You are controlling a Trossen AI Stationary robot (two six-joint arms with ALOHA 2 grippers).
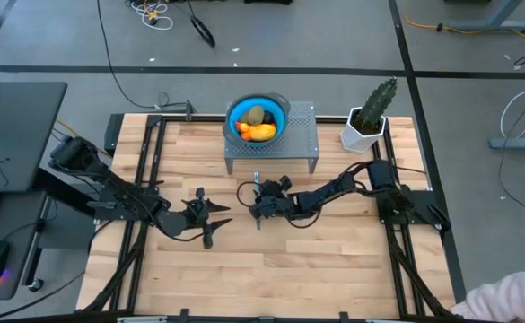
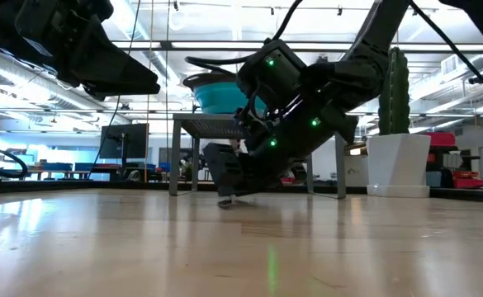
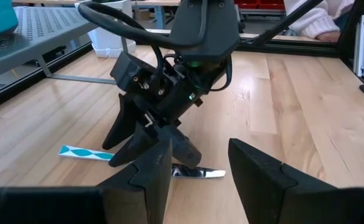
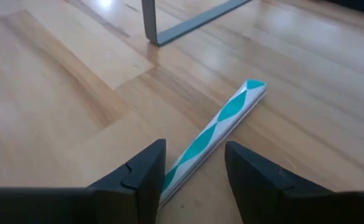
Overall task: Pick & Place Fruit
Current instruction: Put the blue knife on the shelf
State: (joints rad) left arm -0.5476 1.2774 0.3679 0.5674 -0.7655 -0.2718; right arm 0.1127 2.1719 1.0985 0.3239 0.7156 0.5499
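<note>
High view, your right gripper [image 1: 257, 213] low over the slim white-and-teal stick [image 4: 216, 127], jaws apart astride it, left gripper [image 1: 215, 221] nearby, jaws apart, empty, fruit [image 1: 258, 125] piled in the blue bowl [image 1: 277, 108] on the grey stand [image 1: 301, 142].

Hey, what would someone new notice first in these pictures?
Probably the blue bowl of toy fruit on the grey metal stand at the table's far edge. In front of it, the right gripper straddles a white-and-teal striped stick on the wood, open, while the left gripper hovers nearby.
</note>
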